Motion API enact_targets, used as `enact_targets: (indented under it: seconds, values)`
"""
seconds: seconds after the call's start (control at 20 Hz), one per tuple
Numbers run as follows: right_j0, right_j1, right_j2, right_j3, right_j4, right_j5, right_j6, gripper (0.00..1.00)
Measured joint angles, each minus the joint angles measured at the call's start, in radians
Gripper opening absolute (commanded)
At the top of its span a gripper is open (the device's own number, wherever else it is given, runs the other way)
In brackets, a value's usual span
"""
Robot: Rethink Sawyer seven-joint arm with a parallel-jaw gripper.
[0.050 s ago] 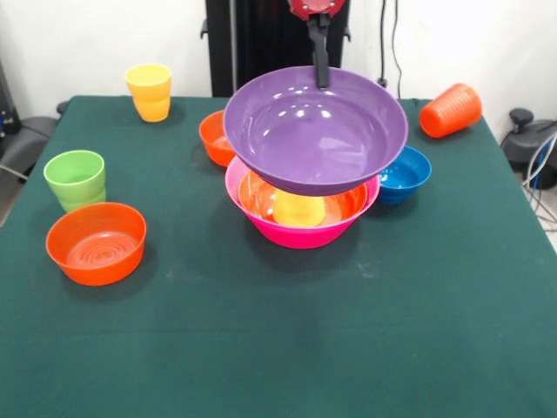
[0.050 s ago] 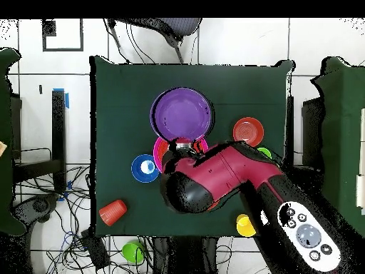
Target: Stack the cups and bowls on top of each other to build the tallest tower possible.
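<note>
The gripper (image 1: pixel 321 80) is pinched on the far rim of the large purple bowl (image 1: pixel 315 129), holding it tilted just above the tower (image 1: pixel 301 209) near the table's (image 1: pixel 278 348) centre. The tower consists of the largest pink bowl (image 1: pixel 300 231) holding a large orange bowl (image 1: pixel 339 207) with a yellow cup (image 1: pixel 299 210) inside. A small blue bowl (image 1: pixel 402 175) sits just beside the tower; an orange cup (image 1: pixel 450 110) lies on its side at a far corner.

The arm (image 2: pixel 228 175) is glossy dark red with black joints, one link bearing a white, round-buttoned panel (probably controls); the gripper (image 1: pixel 320 74) is a slim black finger.
</note>
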Motion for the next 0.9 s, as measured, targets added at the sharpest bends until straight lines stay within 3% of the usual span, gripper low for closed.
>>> enact_targets:
  seconds: [0.9]
  values:
    - [-0.040,-0.002,0.000,0.057,0.000,0.000,0.000,0.00]
